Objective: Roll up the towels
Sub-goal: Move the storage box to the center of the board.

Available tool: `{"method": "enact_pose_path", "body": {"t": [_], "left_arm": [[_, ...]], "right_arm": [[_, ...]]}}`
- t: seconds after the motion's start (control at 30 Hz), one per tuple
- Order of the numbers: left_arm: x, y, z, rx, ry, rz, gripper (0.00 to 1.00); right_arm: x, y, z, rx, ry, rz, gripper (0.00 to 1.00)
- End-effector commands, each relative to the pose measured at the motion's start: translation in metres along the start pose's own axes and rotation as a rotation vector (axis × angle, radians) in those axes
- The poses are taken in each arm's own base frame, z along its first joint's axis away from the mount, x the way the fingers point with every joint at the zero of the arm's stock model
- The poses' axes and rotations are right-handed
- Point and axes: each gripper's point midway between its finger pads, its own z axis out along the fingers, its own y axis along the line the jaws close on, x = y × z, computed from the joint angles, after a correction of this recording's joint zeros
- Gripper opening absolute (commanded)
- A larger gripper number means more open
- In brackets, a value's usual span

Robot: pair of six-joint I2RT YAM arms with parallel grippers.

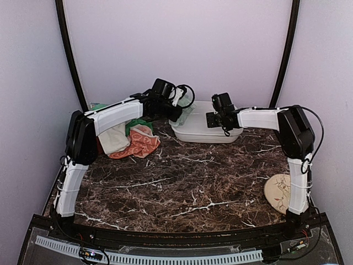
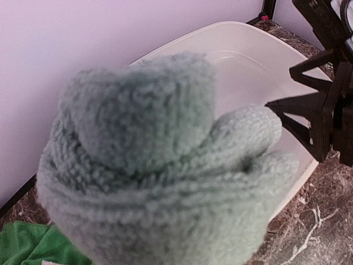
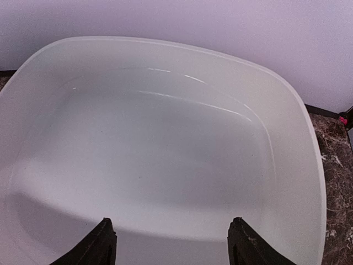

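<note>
Sage-green and rolled into a fat bundle, the sage-green towel (image 2: 165, 165) sits in the left claw (image 1: 177, 110), which is pinched narrow on it above the left rim of the white basin (image 3: 300, 127). The right claw (image 3: 174, 245) hangs over the basin's near side, jaws spread wide, gripping nothing. Left of the basin the cream-white towel (image 1: 114, 139), orange swirl towel (image 1: 142, 144) and bright green towel (image 1: 138, 126) lie heaped together. A floral plate (image 1: 277, 192) lies well right of the basin on the marble table (image 1: 193, 182).
</note>
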Motion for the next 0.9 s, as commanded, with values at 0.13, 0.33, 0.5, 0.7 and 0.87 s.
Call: {"method": "enact_pose_path", "body": {"t": [0.13, 0.33, 0.5, 0.7, 0.87], "left_arm": [[-0.031, 0.016, 0.021, -0.055, -0.118, -0.042, 0.0], [-0.022, 0.019, 0.038, -0.078, -0.115, -0.048, 0.0], [-0.017, 0.021, 0.049, -0.108, -0.117, -0.053, 0.0], [-0.031, 0.005, 0.058, -0.176, -0.198, 0.078, 0.0], [-0.026, -0.01, 0.066, -0.117, -0.182, 0.052, 0.0]], "right_arm": [[0.014, 0.026, 0.018, -0.112, 0.06, 0.011, 0.66], [0.006, 0.048, 0.007, -0.245, 0.063, 0.084, 0.64], [-0.024, 0.028, -0.019, -0.214, -0.04, 0.18, 0.69], [-0.041, -0.017, -0.06, -0.17, -0.119, 0.275, 0.7], [-0.023, -0.073, -0.053, -0.023, -0.074, 0.267, 0.7]]}}
